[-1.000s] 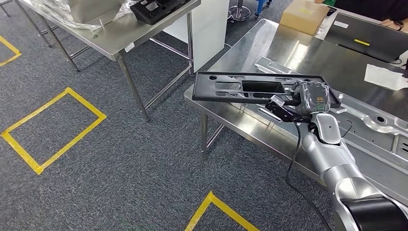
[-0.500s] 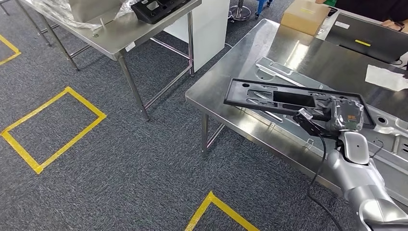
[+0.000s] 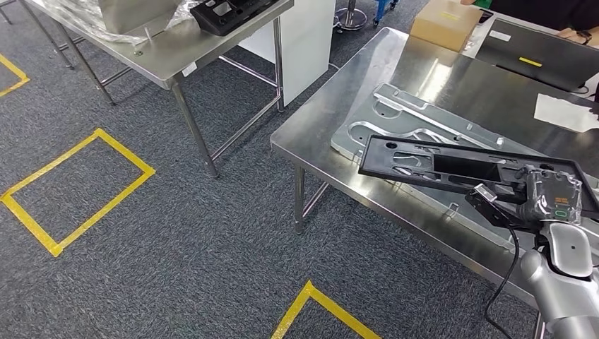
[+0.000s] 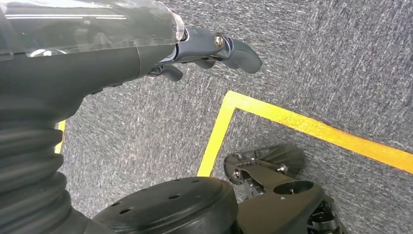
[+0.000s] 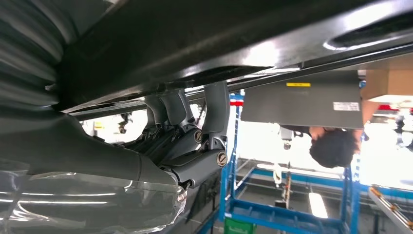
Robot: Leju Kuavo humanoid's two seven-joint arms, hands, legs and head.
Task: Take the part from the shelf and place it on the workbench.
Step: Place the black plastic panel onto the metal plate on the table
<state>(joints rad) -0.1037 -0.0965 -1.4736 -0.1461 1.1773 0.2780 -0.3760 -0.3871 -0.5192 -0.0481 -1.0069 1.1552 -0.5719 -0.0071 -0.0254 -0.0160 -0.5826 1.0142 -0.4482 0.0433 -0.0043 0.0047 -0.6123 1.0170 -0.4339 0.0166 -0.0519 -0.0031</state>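
Note:
The part (image 3: 452, 166) is a long flat black plastic frame with cut-outs. My right hand (image 3: 554, 196) grips its near right end and holds it level over the steel workbench (image 3: 395, 67), just above a silver stamped panel (image 3: 406, 106) lying there. Whether the part touches the panel I cannot tell. In the right wrist view the fingers (image 5: 214, 122) wrap the black part's (image 5: 219, 34) edge from below. My left hand (image 4: 204, 46) hangs beside my body above the carpet, holding nothing, fingers loosely apart.
A second steel table (image 3: 176, 53) stands at the back left with another black part (image 3: 229, 10) and wrapped goods. On the workbench are a cardboard box (image 3: 445, 21), a grey laptop (image 3: 540, 53) and a paper sheet (image 3: 565, 113). A person's arm (image 3: 579, 32) rests at the far right.
My right arm has carried the black part to the right and nearer to me, from the workbench's left corner to above the silver panel. The left hand's earlier state is not shown.

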